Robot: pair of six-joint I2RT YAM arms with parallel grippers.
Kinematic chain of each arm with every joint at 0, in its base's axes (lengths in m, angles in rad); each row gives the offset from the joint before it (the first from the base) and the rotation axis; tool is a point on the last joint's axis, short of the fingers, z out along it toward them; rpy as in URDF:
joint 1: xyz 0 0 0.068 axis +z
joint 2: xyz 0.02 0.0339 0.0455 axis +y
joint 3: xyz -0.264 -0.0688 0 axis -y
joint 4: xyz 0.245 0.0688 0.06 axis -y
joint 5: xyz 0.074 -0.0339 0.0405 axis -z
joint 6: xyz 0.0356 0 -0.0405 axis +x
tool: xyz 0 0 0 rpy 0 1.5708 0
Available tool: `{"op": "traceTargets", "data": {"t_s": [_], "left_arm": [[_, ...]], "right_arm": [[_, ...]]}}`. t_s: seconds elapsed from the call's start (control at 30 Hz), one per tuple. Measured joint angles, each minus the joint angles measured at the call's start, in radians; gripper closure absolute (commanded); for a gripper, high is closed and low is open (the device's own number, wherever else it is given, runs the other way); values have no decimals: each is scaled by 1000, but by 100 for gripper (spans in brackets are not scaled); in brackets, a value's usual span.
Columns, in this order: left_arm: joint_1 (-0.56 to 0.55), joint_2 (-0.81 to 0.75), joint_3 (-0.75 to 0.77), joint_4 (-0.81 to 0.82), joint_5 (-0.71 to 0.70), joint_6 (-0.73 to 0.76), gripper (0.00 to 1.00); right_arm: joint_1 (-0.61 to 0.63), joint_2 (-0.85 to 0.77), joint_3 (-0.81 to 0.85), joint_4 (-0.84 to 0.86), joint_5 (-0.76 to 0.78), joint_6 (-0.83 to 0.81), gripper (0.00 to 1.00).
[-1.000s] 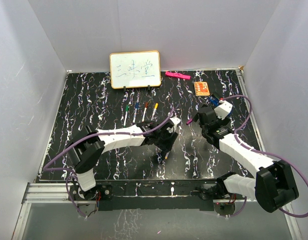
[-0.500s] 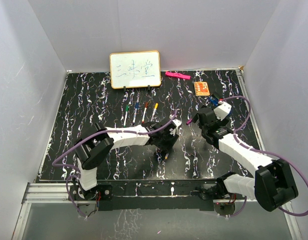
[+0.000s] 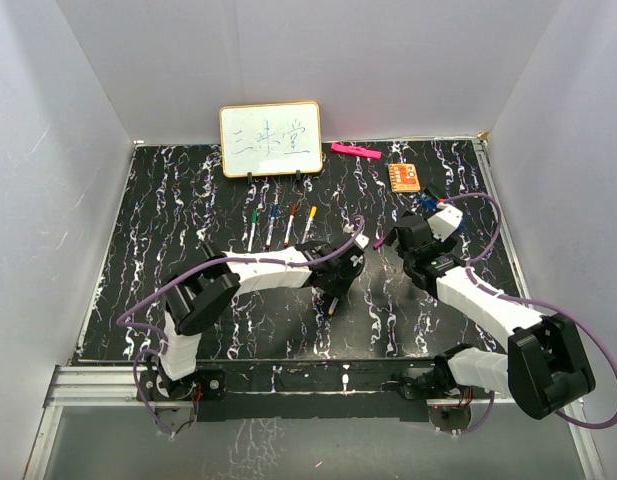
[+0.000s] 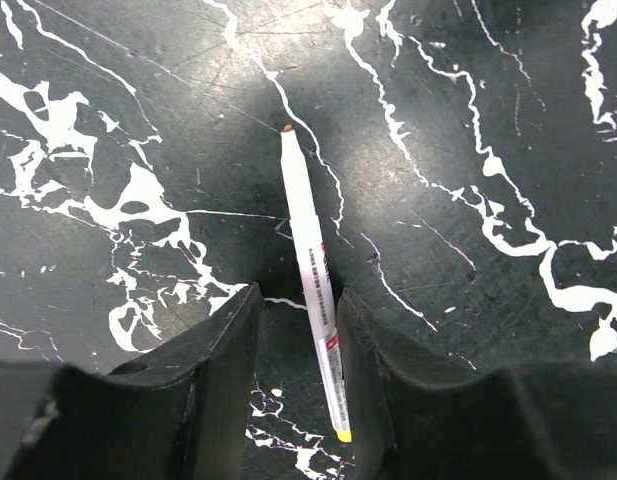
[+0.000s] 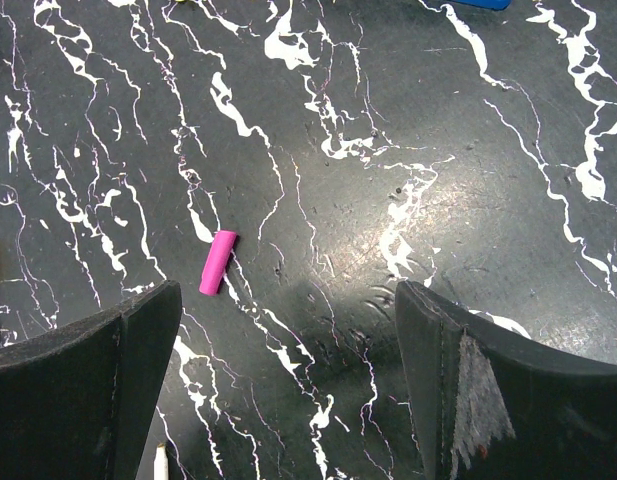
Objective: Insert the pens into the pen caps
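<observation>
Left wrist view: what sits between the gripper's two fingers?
A thin white-barrelled pen, yellow end nearest the camera, between the fingers of the left gripper, over black marbled table. Left wrist view shows it.

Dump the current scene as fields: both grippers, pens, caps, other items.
left gripper: open, straddling a white pen that lies on the table, yellow end towards the wrist
right gripper: open, empty, above the table
pink cap: on its side, ahead of the right gripper, not touched
pen row: four pens side by side in front of the whiteboard
back of table: pink marker, orange card
</observation>
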Motion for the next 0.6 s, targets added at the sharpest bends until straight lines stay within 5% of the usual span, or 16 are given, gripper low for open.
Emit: {"op": "traceTargets", "data": {"t_s": [0.3, 0.6], "left_arm": [[-4, -14, -10, -64, -60, -55, 67], [0, -42, -37, -117, -53, -83, 100]], "right_arm": [[-6, 0, 0, 1, 0, 0, 15], [-11, 27, 1, 1, -5, 0, 18]]}}
